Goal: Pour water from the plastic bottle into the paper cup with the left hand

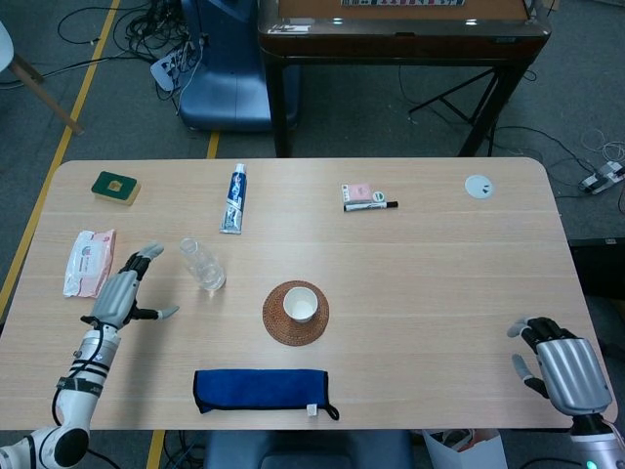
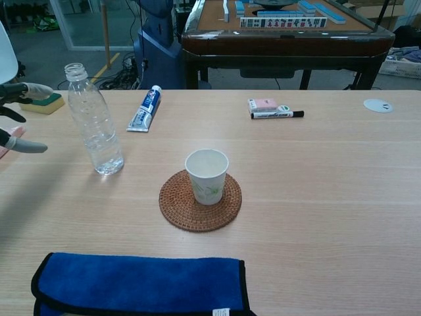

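Two hands in play, but only one matters rn: left hand [image 1: 125,293] sits w/ fingers spread apart, holding nothing, just beside the plastic bottle [image 1: 202,265] on its left-edge side, not touching yet. Bottle stands upright, cap off, a little water at the bottom, toward the left half of the table [image 1: 439,264], btwn the wipes pack [image 1: 89,262] at the left edge and the paper cup [image 1: 300,305]. Cup sits on the woven coaster [image 1: 295,314] near table centre, slightly toward the front edge, mouth up, looks empty. Right hand [image 1: 562,369] hovers over the front-right corner, fingers loosely curled, nothing in it, well out of the way. Risks from here, imo: bottle is thin, light and nearly empty, so a sideways bump from those spread fingers prob tips it or skids it before the grip closes; no cap means anything inside goes on the table. Squeeze too hard and the soft wall buckles. At the pour, the cup's light too, so a bottle neck nudging the rim could topple it off the coaster. Blue cloth [image 1: 262,389] along the front edge is near the arm's path, could snag.
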### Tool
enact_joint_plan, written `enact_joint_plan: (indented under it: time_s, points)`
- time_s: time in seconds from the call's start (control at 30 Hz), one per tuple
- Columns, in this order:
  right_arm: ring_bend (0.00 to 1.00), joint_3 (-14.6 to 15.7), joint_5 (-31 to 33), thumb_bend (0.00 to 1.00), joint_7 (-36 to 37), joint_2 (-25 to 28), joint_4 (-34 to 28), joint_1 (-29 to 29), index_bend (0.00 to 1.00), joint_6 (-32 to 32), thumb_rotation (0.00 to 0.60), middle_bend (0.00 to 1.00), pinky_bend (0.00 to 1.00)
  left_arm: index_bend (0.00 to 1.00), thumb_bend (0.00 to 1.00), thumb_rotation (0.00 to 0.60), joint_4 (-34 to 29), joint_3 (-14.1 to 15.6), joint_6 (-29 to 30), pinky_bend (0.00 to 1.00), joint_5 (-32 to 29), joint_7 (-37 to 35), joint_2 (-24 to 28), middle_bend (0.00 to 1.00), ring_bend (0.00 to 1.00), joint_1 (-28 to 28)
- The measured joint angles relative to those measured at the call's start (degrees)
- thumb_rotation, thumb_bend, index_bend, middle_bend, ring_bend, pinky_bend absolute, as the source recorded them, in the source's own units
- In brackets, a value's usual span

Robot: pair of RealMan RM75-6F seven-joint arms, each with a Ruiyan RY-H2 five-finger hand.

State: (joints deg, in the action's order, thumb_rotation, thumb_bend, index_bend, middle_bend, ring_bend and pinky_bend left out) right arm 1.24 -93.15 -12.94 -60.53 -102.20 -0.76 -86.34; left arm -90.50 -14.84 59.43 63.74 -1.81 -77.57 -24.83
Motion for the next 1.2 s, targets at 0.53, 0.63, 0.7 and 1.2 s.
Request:
enact_joint_plan:
  time_s: [0.53, 0.63, 0.7, 1.2]
  points:
    - [0.31, -0.3, 0.3, 0.36, -0.9, -0.5, 0.6, 0.0, 0.43, 0.0, 0.600, 0.35, 0.57, 0.00, 0.06, 0.600, 6.4, -2.5, -2.4, 0.14, -4.2, -5.2, -8.2, 0.00, 0.00, -4.3]
    - [0.31, -0.3, 0.5, 0.36, -0.8, -0.5, 0.6, 0.0, 0.43, 0.3, 0.600, 0.35, 0.57, 0.00, 0.06, 0.600, 8.1, -3.4, -1.9, 0.13, -4.9, -6.2, -10.3, 0.00, 0.00, -4.9]
    - [0.31, -0.3, 0.6, 0.36, -0.9, -0.5, 0.6, -0.1, 0.43, 0.4, 0.600, 0.35, 0.57, 0.00, 0.06, 0.600, 9.1, -4.0, -1.8, 0.13, -5.6, -6.6, -11.5, 0.00, 0.00, -5.4]
    - [0.31, -0.5, 0.7, 0.36, -1.1, -0.3, 0.8, 0.0, 0.43, 0.1, 0.600, 0.35, 0.57, 0.00, 0.06, 0.600, 13.7, -5.9, -4.1, 0.09, -10.4, -5.2, -15.1, 0.00, 0.00, -8.6]
